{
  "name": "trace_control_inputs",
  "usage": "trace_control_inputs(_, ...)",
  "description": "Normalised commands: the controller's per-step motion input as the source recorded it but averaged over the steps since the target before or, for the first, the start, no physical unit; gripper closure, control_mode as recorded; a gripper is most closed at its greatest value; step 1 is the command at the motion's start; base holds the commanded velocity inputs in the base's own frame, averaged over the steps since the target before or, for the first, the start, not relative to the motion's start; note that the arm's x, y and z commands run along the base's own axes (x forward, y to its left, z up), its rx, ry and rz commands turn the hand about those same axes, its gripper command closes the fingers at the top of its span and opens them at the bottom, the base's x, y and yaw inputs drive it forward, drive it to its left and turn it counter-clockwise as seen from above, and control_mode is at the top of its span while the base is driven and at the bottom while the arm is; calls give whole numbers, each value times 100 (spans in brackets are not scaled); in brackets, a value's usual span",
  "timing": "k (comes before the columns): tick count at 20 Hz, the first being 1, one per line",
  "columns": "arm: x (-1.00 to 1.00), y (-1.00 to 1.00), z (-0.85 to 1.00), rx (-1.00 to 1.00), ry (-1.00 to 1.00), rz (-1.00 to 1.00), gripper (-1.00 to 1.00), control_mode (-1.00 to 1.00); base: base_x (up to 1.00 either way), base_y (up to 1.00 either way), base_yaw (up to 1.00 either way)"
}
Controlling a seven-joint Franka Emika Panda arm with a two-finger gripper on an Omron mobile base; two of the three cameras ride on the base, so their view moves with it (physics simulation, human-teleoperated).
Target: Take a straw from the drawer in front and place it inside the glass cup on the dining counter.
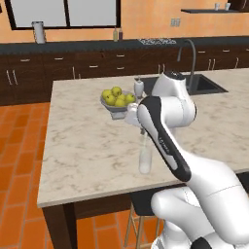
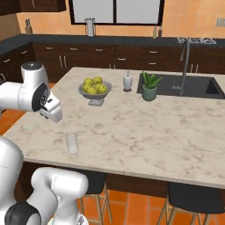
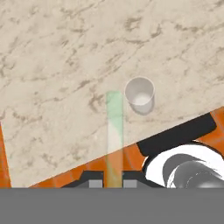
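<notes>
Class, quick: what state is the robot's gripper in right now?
Gripper: jaws closed on the straw, above the dining counter beside the glass cup.

One dining counter (image 2: 145, 132), marble top. One glass cup (image 2: 71, 142) near its front edge. One straw (image 3: 114, 131), seen in hand view. One fruit bowl (image 2: 94, 93) holding yellow-green fruit (image 2: 93, 84); five pieces countable, others possibly hidden. One white soap bottle (image 2: 127, 81). One potted plant (image 2: 150, 86). One inset sink (image 2: 193, 86), one faucet (image 2: 184, 61). Two dark stools (image 2: 193, 197) under counter front. One canister (image 2: 89, 27) on rear worktop.
</notes>
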Motion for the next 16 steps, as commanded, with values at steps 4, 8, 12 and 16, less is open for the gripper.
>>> trace_control_inputs(4,-1,-24,44,0,-47,49,100,-100,0,0,0)
trace_control_inputs(8,16,-23,32,0,-41,55,100,-100,0,0,0)
trace_control_inputs(12,48,-23,9,3,-32,50,100,-100,0,0,0)
trace_control_inputs(16,65,-12,0,9,-20,50,100,-100,0,0,0)
